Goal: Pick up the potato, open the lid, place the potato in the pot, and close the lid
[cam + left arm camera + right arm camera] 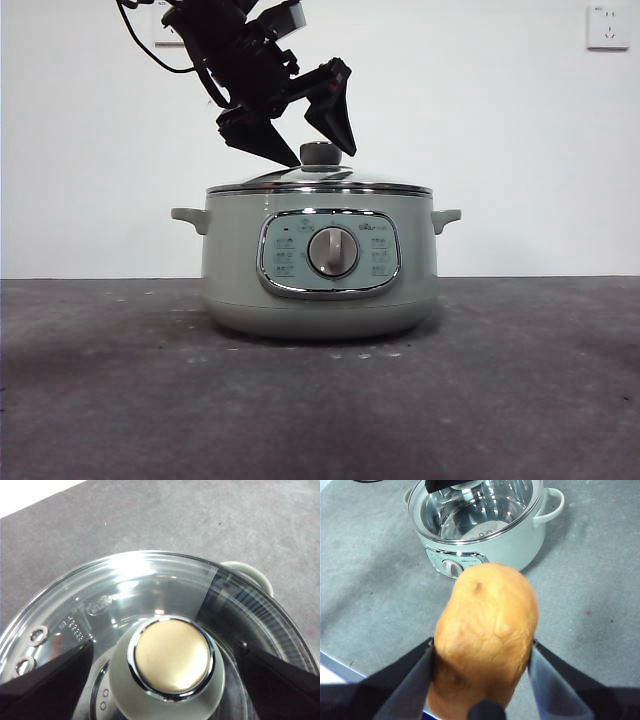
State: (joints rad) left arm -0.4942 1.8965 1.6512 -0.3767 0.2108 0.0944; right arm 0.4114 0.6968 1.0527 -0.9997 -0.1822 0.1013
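Out of the front view, right hand pinching the potato; left hand spread

Plain white wall behind, evenly lit, meeting the far edge of a dark grey, mottled table. White wall socket high at the wall's upper right; part of a second white plate at upper left, half hidden. Pale specks scattered on the grey surface. Soft shadow pooled toward the table's left side.
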